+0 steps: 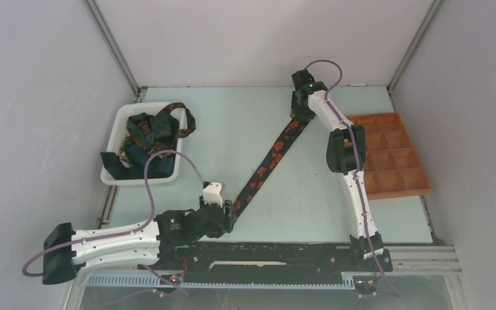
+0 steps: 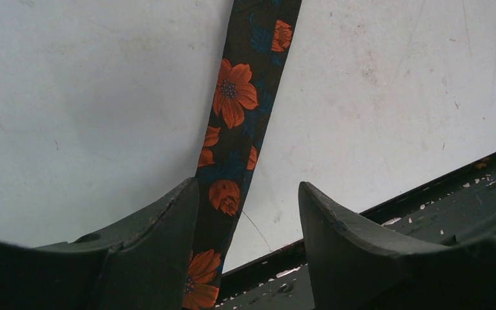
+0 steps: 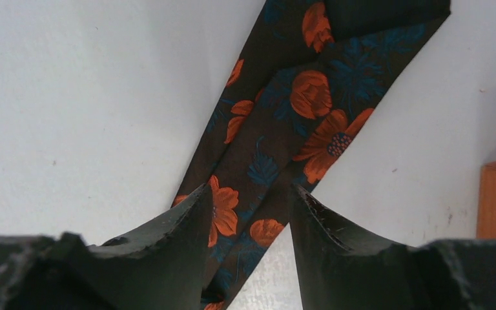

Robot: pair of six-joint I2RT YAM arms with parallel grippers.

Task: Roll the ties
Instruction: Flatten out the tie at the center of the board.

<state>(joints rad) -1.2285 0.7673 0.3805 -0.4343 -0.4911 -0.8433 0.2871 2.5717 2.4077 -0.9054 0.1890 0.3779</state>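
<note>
Left pincer (image 2: 245, 187) low at the table's (image 1: 219, 123) near edge, jaws apart, the tie (image 1: 268, 161) running between them against my left finger. Right pincer (image 3: 248, 190) at the far end, jaws apart too, astride the tie's folded end. The tie lies in a straight diagonal from one pincer to the other. White bin (image 1: 121, 111) far left, more ties (image 1: 152, 129) heaped inside. Orange tray (image 1: 394, 155) just right of my right arm. Pale green tabletop, scuffed; grey walls (image 1: 39, 97); black rail (image 1: 265, 252) by my bases.

Overhead, 2 ends of the floral tie (image 1: 272, 158) hide under left gripper (image 1: 229, 216) and right gripper (image 1: 299, 119).
</note>
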